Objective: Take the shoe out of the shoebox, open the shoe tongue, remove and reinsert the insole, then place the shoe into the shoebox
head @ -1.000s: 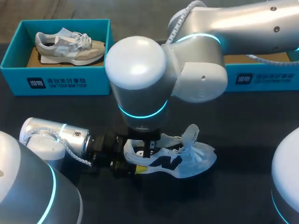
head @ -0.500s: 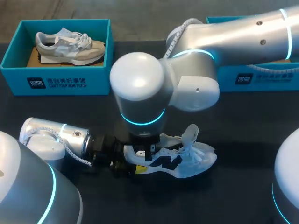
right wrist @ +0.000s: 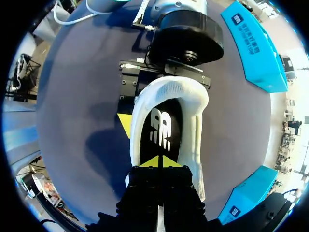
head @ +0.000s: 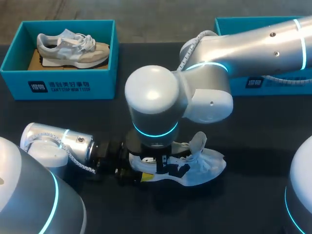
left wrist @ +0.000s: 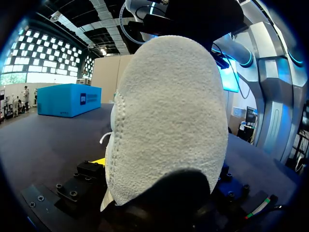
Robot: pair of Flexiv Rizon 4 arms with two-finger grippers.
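Rightward and lower, my right arm is settling over the shoe (head: 197, 168). Its right gripper (right wrist: 159, 162), tips pressed together, is sitting in the shoe's opening just above the black insole (right wrist: 161, 128). I'm seeing my left gripper (right wrist: 165, 124) clamping the heel, with the shoe lying on the table (head: 258, 131).

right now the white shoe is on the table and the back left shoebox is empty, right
Not empty: the head view shows a grey shoe in the back left shoebox. The white shoe is on the table, as you said.
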